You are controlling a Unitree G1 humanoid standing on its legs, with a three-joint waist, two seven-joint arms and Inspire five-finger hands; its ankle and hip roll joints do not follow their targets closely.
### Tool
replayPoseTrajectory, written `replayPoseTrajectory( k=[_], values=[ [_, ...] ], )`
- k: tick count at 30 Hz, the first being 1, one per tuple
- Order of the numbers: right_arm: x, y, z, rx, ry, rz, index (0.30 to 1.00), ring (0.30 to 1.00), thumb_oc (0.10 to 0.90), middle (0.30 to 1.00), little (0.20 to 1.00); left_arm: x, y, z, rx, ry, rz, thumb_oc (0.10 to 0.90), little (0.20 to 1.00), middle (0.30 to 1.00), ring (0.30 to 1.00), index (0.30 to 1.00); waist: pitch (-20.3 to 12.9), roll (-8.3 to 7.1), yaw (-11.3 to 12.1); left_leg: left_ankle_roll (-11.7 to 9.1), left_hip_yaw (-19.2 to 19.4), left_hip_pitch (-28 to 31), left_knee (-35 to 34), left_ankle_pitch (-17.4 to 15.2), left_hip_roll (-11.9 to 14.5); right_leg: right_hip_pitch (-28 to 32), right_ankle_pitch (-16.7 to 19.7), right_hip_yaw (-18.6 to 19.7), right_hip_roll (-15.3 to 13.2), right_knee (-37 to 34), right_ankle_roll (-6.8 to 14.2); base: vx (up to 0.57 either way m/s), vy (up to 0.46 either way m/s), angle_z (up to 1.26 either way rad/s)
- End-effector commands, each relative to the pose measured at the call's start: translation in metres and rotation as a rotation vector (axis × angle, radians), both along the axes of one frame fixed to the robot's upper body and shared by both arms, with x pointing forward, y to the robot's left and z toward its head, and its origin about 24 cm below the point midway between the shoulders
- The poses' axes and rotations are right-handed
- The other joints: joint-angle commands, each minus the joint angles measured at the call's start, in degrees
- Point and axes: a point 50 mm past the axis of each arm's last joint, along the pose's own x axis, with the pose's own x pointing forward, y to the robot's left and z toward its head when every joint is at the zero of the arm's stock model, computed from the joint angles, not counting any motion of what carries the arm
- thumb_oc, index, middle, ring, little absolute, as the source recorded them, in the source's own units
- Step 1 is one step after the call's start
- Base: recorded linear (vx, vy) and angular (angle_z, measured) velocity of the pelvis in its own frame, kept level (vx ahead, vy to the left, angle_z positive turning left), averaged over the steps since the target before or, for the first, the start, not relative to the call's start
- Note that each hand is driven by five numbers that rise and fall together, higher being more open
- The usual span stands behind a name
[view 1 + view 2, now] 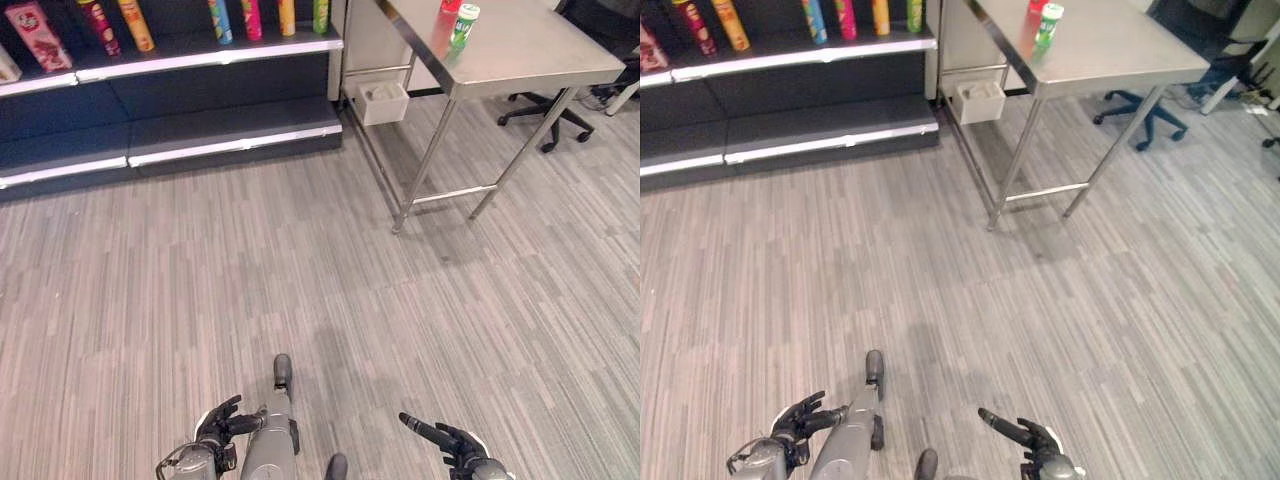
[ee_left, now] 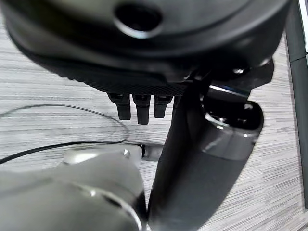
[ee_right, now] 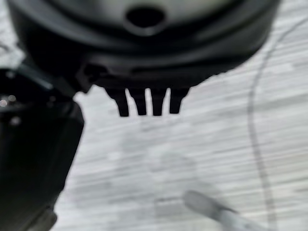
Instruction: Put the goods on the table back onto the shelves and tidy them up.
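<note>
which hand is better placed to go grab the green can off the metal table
Probably the right hand. The green can stands on the metal table up on the robot's right. The left hand hangs on the shelf side. Both are open, empty and far off.

The right robot hand (image 3: pixel 144 57) takes up the upper part of the frame as a dark rounded bulk. A row of short dark fingers (image 3: pixel 140 103) juts down from its lower edge near the centre, straight and holding nothing. Its thumb (image 3: pixel 36 159) fills the lower left as a dark mass. Behind them lies grey striped floor (image 3: pixel 216 144), blurred.
</note>
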Motion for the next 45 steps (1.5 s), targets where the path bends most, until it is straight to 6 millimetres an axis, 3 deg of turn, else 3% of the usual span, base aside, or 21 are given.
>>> replayPoseTrajectory(
  k=[1,5,6,7,8,10,11,13,15,16,20,25,26,29,32,34,36,37,40,43,45],
  values=[
    [0.005,0.002,0.005,-0.004,-0.059,0.045,0.9,0.9,0.8,0.9,0.9,-0.011,0.017,0.003,0.082,0.018,-0.006,0.8,0.9,0.9,0.9,0.9,-4.2,-3.15,2.4,0.6,0.0,0.9,2.0,4.9,-1.2,2.9,-1.0,-0.7,-7.6,2.1,8.2,0.39,0.199,-0.55],
    [0.001,0.007,0.002,0.015,-0.04,0.056,0.9,0.9,0.8,0.9,0.9,-0.007,0.023,0.006,0.093,-0.002,0.011,0.8,0.9,0.9,0.9,0.9,-5.1,-4.45,2.5,3.1,1.0,3.7,3.0,1.2,-3.7,0.0,1.8,0.1,-11.0,11.5,10.8,0.27,0.198,-0.26],
    [0.002,0.006,0.002,0.021,-0.044,0.038,0.9,0.9,0.8,0.9,0.9,-0.001,0.025,0.009,0.108,-0.016,-0.005,0.8,0.9,0.9,0.9,0.9,-4.5,-4.71,1.4,5.0,1.4,6.1,3.6,-1.4,-5.8,-4.4,8.1,0.5,-13.2,22.3,13.1,0.23,0.239,-0.1],
    [0.002,0.006,0.002,0.021,-0.045,0.038,0.9,0.9,0.8,0.9,0.9,0.0,0.025,0.009,0.108,-0.016,-0.005,0.8,0.9,0.9,0.9,0.9,-4.7,-4.55,1.6,5.0,1.4,5.8,3.7,-1.5,-5.6,-4.6,8.3,0.7,-13.0,22.2,13.0,0.21,0.303,-0.09],
    [0.004,0.003,0.003,0.02,-0.054,0.01,0.9,0.9,0.8,0.9,0.9,0.007,0.026,0.013,0.129,-0.037,-0.017,0.8,0.9,0.9,0.9,0.9,-3.2,-3.7,0.0,6.7,1.3,9.0,3.2,-2.9,-6.7,-9.3,15.1,0.8,-14.6,32.6,13.4,0.07,0.138,0.05],
    [0.004,0.003,0.004,0.018,-0.06,-0.001,0.9,0.9,0.8,0.9,0.9,0.009,0.027,0.014,0.138,-0.038,-0.02,0.8,0.9,0.9,0.9,0.9,-2.9,-2.61,-0.5,7.1,1.5,10.6,2.4,-3.7,-6.5,-11.3,17.0,0.0,-14.6,36.1,13.3,0.17,0.203,0.16],
    [0.002,0.003,0.003,0.016,-0.056,-0.017,0.9,0.9,0.8,0.9,0.9,0.013,0.029,0.016,0.155,-0.05,-0.024,0.8,0.9,0.9,0.9,0.9,-2.4,-0.87,-1.3,7.5,1.9,14.3,0.7,-5.4,-5.9,-15.9,17.1,-4.4,-18.2,40.8,13.3,0.33,0.224,0.02],
    [-0.002,0.0,0.002,0.006,-0.045,-0.027,0.9,0.9,0.8,0.9,0.9,0.017,0.03,0.019,0.174,-0.061,-0.042,0.8,0.9,0.9,0.9,0.9,-1.8,-0.41,-2.4,6.8,1.7,16.7,0.3,-7.1,-6.0,-17.1,13.4,-10.3,-22.0,34.7,12.3,0.33,0.077,-0.08],
    [-0.003,-0.002,0.002,0.001,-0.042,-0.031,0.9,0.9,0.8,0.9,0.9,0.018,0.03,0.019,0.182,-0.062,-0.056,0.8,0.9,0.9,0.9,0.9,-1.4,-0.15,-2.8,6.4,1.4,17.5,0.3,-7.8,-5.8,-17.8,12.0,-11.8,-21.7,30.2,11.7,0.27,-0.093,0.09],
    [-0.004,-0.007,0.003,-0.01,-0.037,-0.052,0.9,0.9,0.8,0.9,0.9,0.025,0.03,0.022,0.199,-0.077,-0.085,0.8,0.9,0.9,0.9,0.9,-0.7,-0.78,-4.4,5.1,0.5,20.3,0.3,-9.9,-6.1,-20.0,13.5,-11.9,-18.8,12.4,12.4,0.36,-0.173,0.36],
    [-0.017,-0.009,-0.002,-0.008,0.005,-0.064,0.9,0.9,0.8,0.9,0.9,0.037,0.027,0.027,0.204,-0.12,-0.104,0.8,0.9,0.9,0.9,0.9,-0.4,-2.47,-6.7,3.6,-2.2,24.5,0.3,-13.0,-6.7,-23.7,20.0,-6.3,-16.6,0.3,15.3,0.39,-0.169,0.3],
    [-0.032,-0.017,-0.006,-0.02,0.057,-0.102,0.9,0.9,0.8,0.9,0.9,0.037,0.008,0.022,0.145,-0.126,-0.122,0.8,0.9,0.9,0.9,0.9,-2.1,-1.83,-8.0,1.2,-5.1,27.7,1.3,-14.8,-2.6,-20.5,18.5,-9.0,-15.5,3.5,13.0,0.39,-0.287,0.79],
    [-0.027,-0.02,-0.002,-0.03,0.035,-0.096,0.9,0.9,0.8,0.9,0.9,0.032,0.004,0.019,0.114,-0.122,-0.105,0.8,0.9,0.9,0.9,0.9,-2.2,-1.71,-7.8,-0.3,-5.7,26.1,7.1,-16.3,-0.9,-17.9,16.4,-10.5,-14.1,2.3,11.4,0.32,-0.354,0.53],
    [-0.017,-0.022,0.002,-0.034,-0.001,-0.08,0.9,0.9,0.8,0.9,0.9,0.027,0.002,0.017,0.086,-0.118,-0.076,0.8,0.9,0.9,0.9,0.9,-1.1,-1.92,-6.8,-1.9,-6.2,21.4,19.7,-14.0,-0.6,-15.1,13.8,-11.0,-12.6,1.5,9.3,0.17,-0.248,0.11],
    [-0.001,-0.025,0.01,-0.048,-0.058,-0.066,0.9,0.9,0.8,0.9,0.9,0.03,-0.001,0.019,0.069,-0.134,-0.068,0.8,0.9,0.9,0.9,0.9,1.8,-2.54,-5.7,-2.5,-7.6,12.9,35.4,-7.4,0.0,-12.7,11.7,-11.5,-11.8,1.3,6.8,0.03,-0.195,-0.17],
    [0.001,-0.027,0.012,-0.053,-0.063,-0.066,0.9,0.9,0.8,0.9,0.9,0.028,-0.002,0.017,0.069,-0.124,-0.072,0.8,0.9,0.9,0.9,0.9,2.7,-2.62,-5.3,-2.0,-6.0,9.4,37.9,-6.3,1.4,-11.3,10.4,-12.0,-11.4,1.1,6.2,0.08,-0.113,0.14],
    [0.003,-0.027,0.013,-0.052,-0.069,-0.065,0.9,0.9,0.8,0.9,0.9,0.027,-0.004,0.016,0.06,-0.119,-0.071,0.8,0.9,0.9,0.9,0.9,2.9,-2.43,-4.7,-1.5,-3.5,7.8,33.4,-7.8,3.3,-10.1,9.7,-12.0,-11.3,0.6,6.6,0.19,0.007,0.18],
    [0.004,-0.027,0.013,-0.054,-0.074,-0.06,0.9,0.9,0.8,0.9,0.9,0.025,-0.004,0.015,0.062,-0.108,-0.078,0.8,0.9,0.9,0.9,0.9,2.4,-2.49,-4.4,-1.3,-1.8,7.6,23.1,-8.3,4.7,-9.6,9.2,-11.8,-11.7,0.3,7.8,0.27,0.106,0.11],
    [0.006,-0.027,0.014,-0.065,-0.072,-0.038,0.9,0.9,0.8,0.9,0.9,0.026,-0.002,0.016,0.069,-0.114,-0.069,0.8,0.9,0.9,0.9,0.9,1.8,-0.78,-2.7,-2.5,-6.6,6.9,8.5,-1.7,4.9,-8.6,7.8,-10.3,-10.4,0.3,8.5,0.23,0.145,-0.14],
    [0.002,-0.026,0.011,-0.066,-0.052,-0.022,0.9,0.9,0.8,0.9,0.9,0.026,-0.005,0.015,0.06,-0.114,-0.06,0.8,0.9,0.9,0.9,0.9,1.1,-0.08,-2.5,-3.6,-11.0,8.0,5.2,-1.3,4.1,-7.4,7.2,-8.8,-10.2,0.3,8.6,0.16,0.138,-0.53],
    [-0.004,-0.025,0.008,-0.063,-0.031,-0.042,0.9,0.9,0.8,0.9,0.9,0.019,-0.005,0.011,0.06,-0.086,-0.061,0.8,0.9,0.9,0.9,0.9,-0.2,0.06,-2.7,-3.3,-10.2,11.2,3.5,-2.7,3.2,-6.5,7.4,-7.7,-11.2,0.3,9.5,0.21,0.267,-0.78]
  ],
)
